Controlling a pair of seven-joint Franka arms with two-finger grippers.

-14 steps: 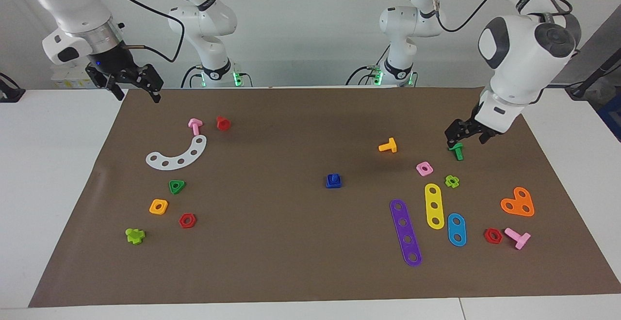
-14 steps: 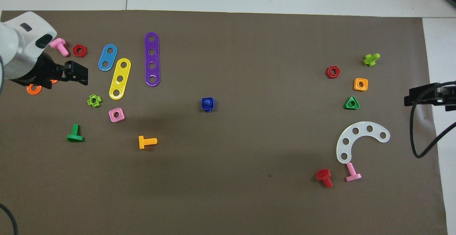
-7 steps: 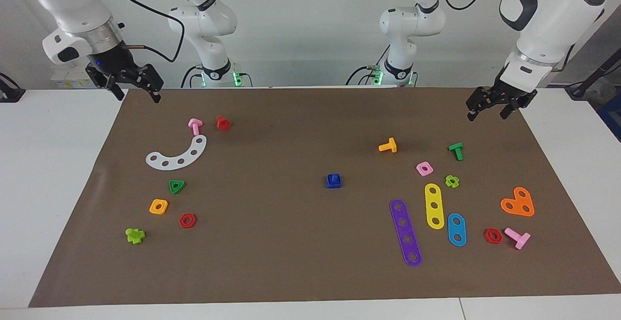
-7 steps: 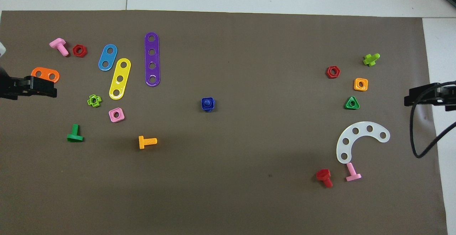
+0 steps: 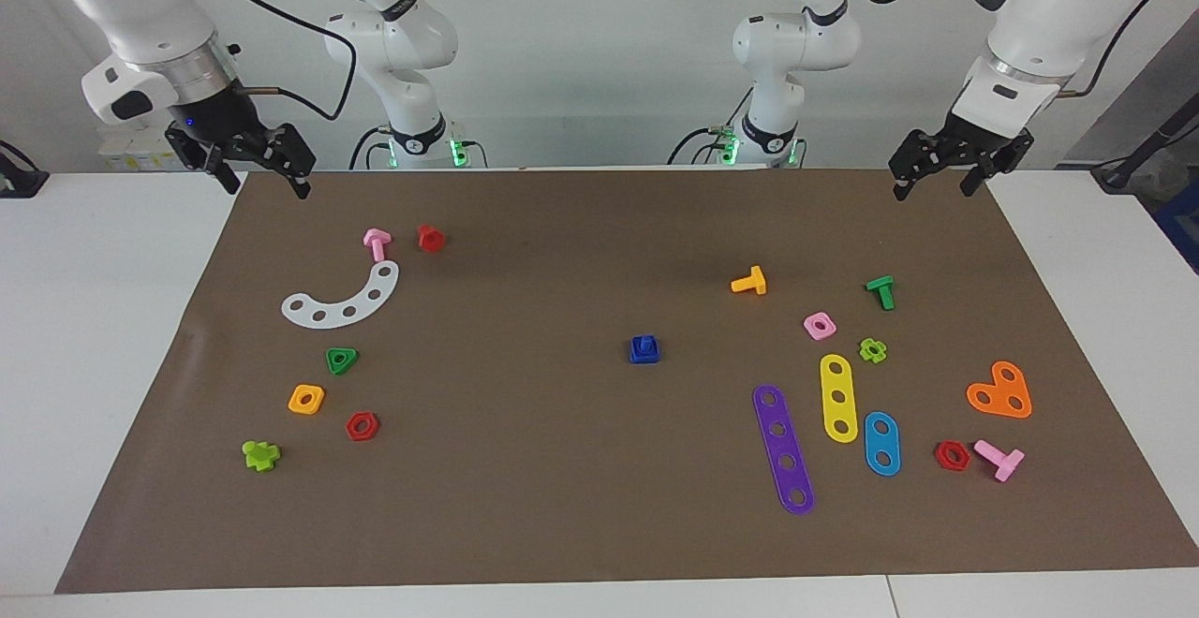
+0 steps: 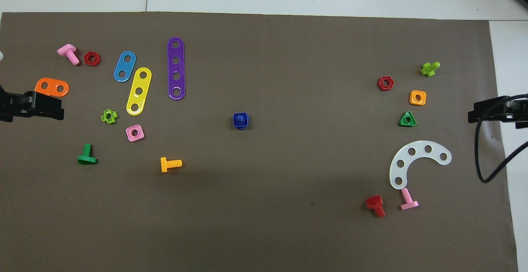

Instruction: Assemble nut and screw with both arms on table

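The blue nut (image 5: 643, 352) lies in the middle of the brown sheet (image 5: 562, 487) on the white table (image 5: 94, 337). The blue screw (image 5: 643, 343) sits in it, one end sticking up. The pair also shows in the overhead view as the nut (image 6: 245, 116) and the screw (image 6: 239, 120). My left gripper (image 5: 933, 187) hangs open and empty high over the left arm's end of the sheet; it also shows in the overhead view (image 6: 57, 108). My right gripper (image 5: 265, 185) hangs open and empty high over the right arm's end (image 6: 472, 114) of the sheet.
Toward the left arm's end lie a green screw (image 5: 880, 291), an orange screw (image 5: 749, 282), a pink nut (image 5: 819, 325), flat purple (image 5: 783, 449), yellow (image 5: 838, 398) and blue strips. Toward the right arm's end lie a white curved strip (image 5: 345, 298), a green triangular nut (image 5: 341, 360) and an orange nut (image 5: 306, 399).
My left gripper has risen higher and drawn back toward the sheet's edge at the left arm's end. The right arm and the blue pair have not moved.
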